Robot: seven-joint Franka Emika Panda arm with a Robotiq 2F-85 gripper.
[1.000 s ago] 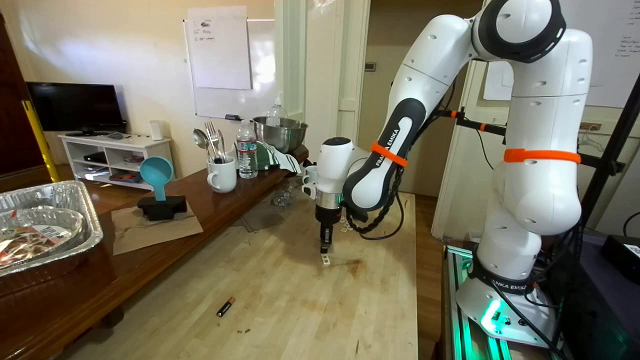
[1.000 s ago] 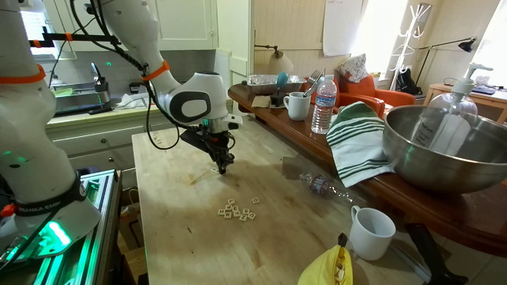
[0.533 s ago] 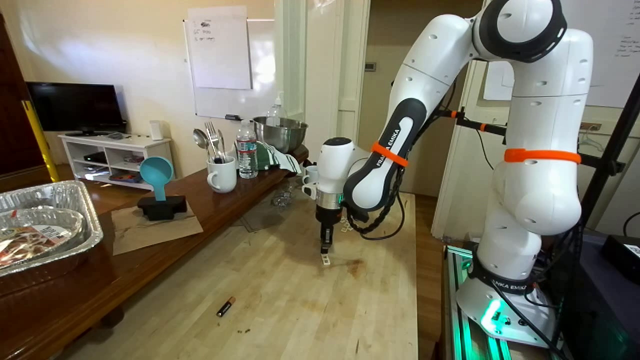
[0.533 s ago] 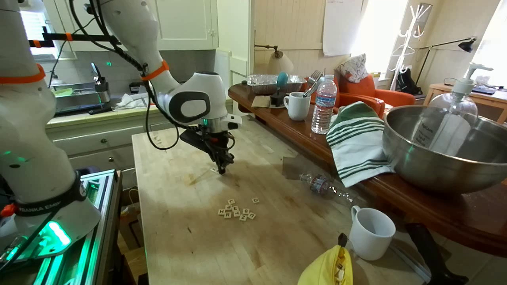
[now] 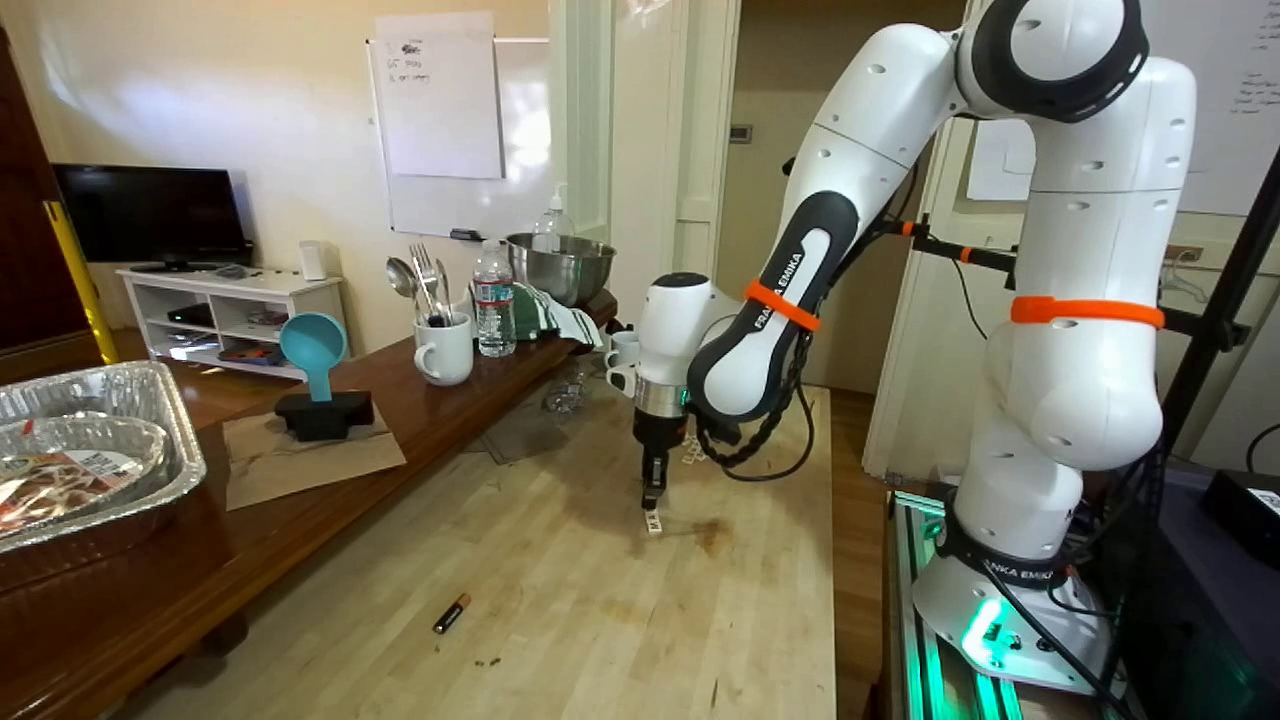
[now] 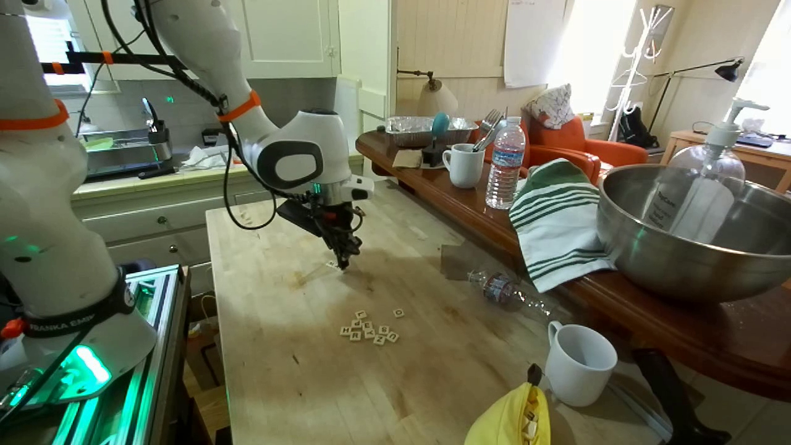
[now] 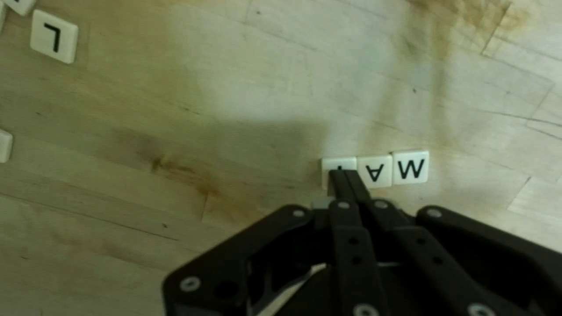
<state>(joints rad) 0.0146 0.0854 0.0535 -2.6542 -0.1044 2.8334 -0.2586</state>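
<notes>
We found the gripper (image 7: 344,173) pointing down over the wooden table (image 5: 600,620), its jaws fully together, the two fingers side by side. In the wrist view we saw its fingertips overlapping a partly covered tile (image 7: 339,163), whose letter was mostly hidden; we could not tell whether they touched it. That tile lay at one end of a short row, with an A tile (image 7: 374,171) in the middle and, at the far end, a third tile (image 7: 410,167) whose letter we read as M or W, unsure which. We saw the three lying edge to edge on the table. Well apart from the row, near a corner of the same view, we noticed an L tile (image 7: 54,37). In an exterior view we saw a loose cluster of lettered tiles (image 6: 369,334) and, farther off, a yellow pouch (image 6: 503,420) beside a white mug (image 6: 581,371). A battery (image 5: 452,613) lay on the table too.
</notes>
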